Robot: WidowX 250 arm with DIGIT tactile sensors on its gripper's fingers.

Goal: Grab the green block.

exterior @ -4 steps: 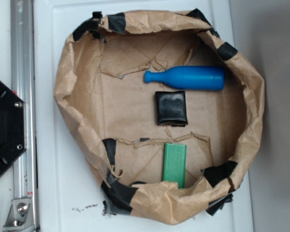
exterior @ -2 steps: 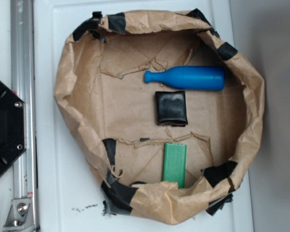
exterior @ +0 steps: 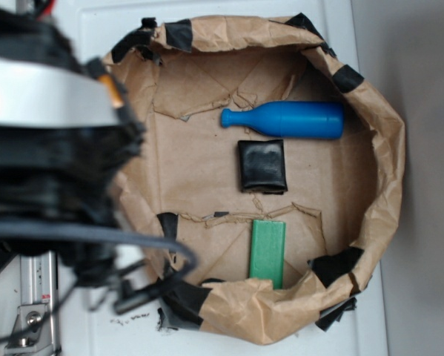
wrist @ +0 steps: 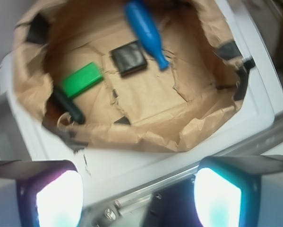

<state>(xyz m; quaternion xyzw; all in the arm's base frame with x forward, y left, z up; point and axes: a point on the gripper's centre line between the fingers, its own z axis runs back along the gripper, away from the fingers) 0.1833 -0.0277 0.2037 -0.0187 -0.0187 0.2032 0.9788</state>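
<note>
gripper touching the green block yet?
Apart. In the wrist view the open gripper is outside the paper bowl, with the rim and white surface separating it from the green block.

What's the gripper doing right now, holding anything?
Gripper: open, holding nothing, outside the paper-lined bin; the green block lies untouched inside.

blurred robot arm [exterior: 51, 141] at left, green block [exterior: 267, 253] in paper bowl [exterior: 388, 170], blue bottle [exterior: 288, 119], black pad [exterior: 262, 165]
</note>
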